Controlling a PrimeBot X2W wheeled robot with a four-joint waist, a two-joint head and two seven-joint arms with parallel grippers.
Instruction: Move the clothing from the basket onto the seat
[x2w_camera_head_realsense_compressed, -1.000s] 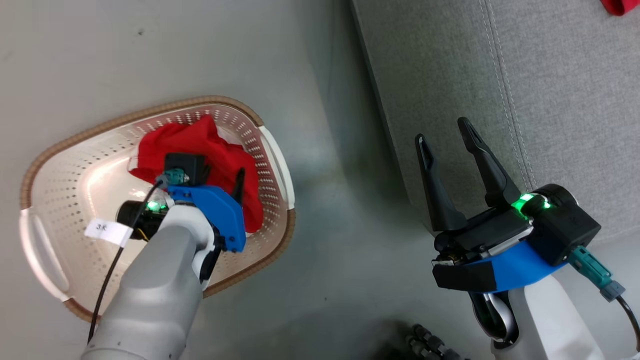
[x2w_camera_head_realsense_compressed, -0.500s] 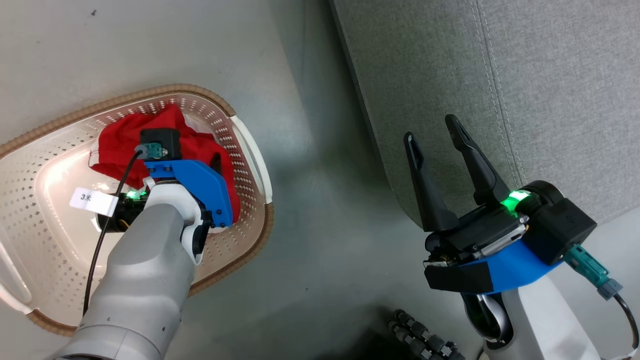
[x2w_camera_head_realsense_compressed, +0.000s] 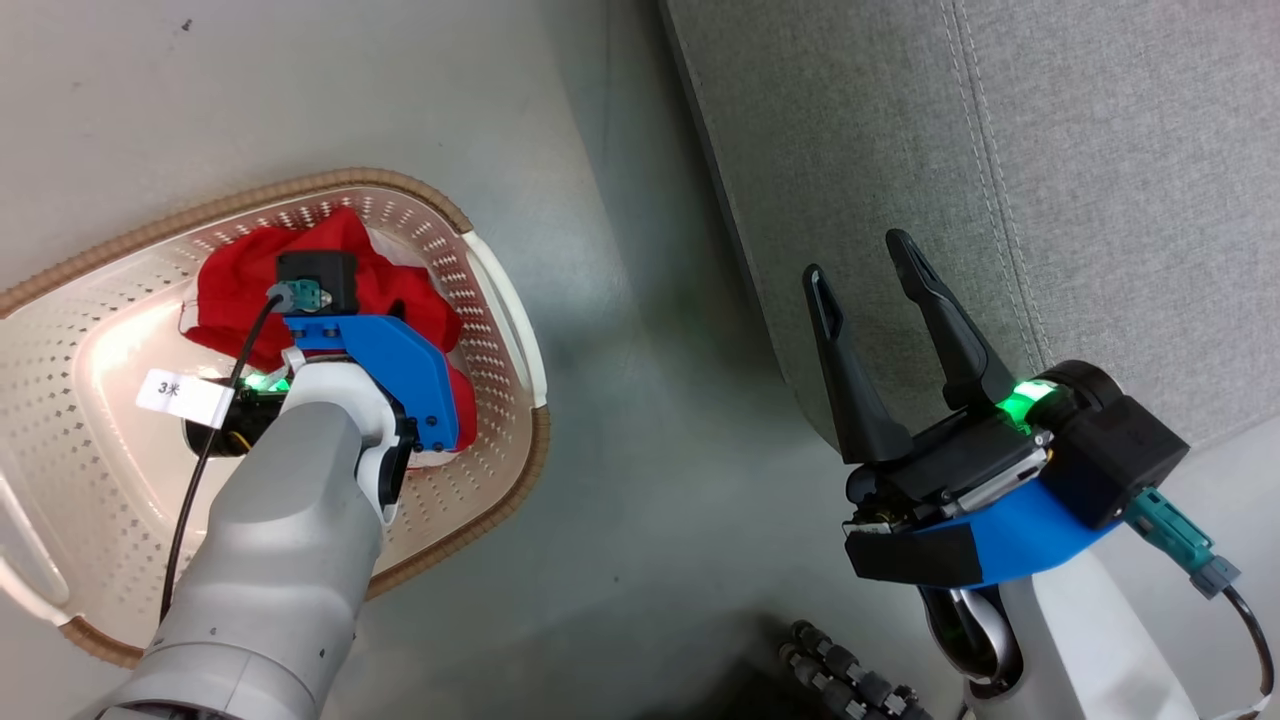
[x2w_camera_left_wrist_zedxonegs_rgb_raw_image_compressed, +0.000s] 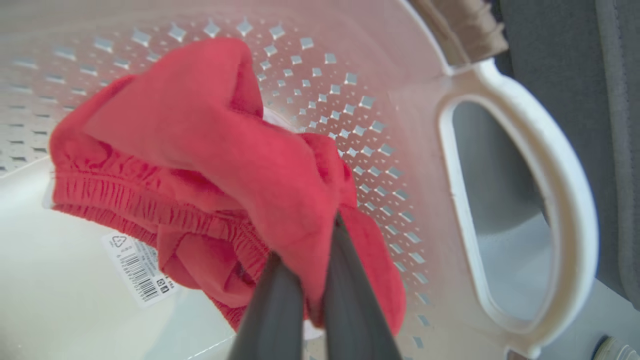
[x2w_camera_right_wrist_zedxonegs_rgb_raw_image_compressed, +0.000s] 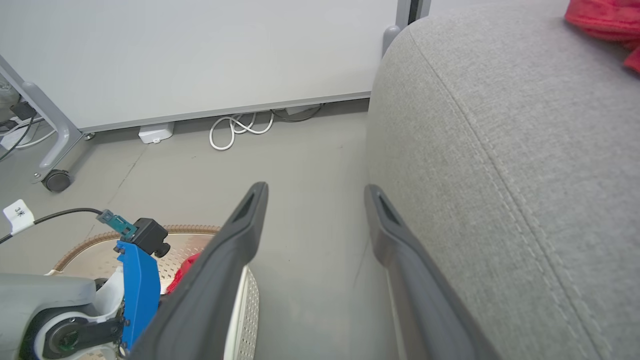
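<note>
Since a moment ago the red shorts (x2w_camera_left_wrist_zedxonegs_rgb_raw_image_compressed: 200, 150) bunched up around my left gripper (x2w_camera_left_wrist_zedxonegs_rgb_raw_image_compressed: 307, 240); its jaws pinch them inside the basket (x2w_camera_head_realsense_compressed: 300, 185); my right gripper (x2w_camera_head_realsense_compressed: 856, 254) is spread wide beside the grey seat (x2w_camera_head_realsense_compressed: 1100, 150); the cable tag (x2w_camera_head_realsense_compressed: 183, 397) says "3米"; the basket's barcode label (x2w_camera_left_wrist_zedxonegs_rgb_raw_image_compressed: 140, 267) is too small to read.

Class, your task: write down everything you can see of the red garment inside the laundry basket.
The red garment is soft, crumpled cloth with a gathered elastic waistband, so it is likely the shorts. The basket's white barcode label shows at the garment's edge. It sits bunched inside the basket, near the perforated wall beside a white handle. The left gripper has its fingers shut on one fold.
</note>
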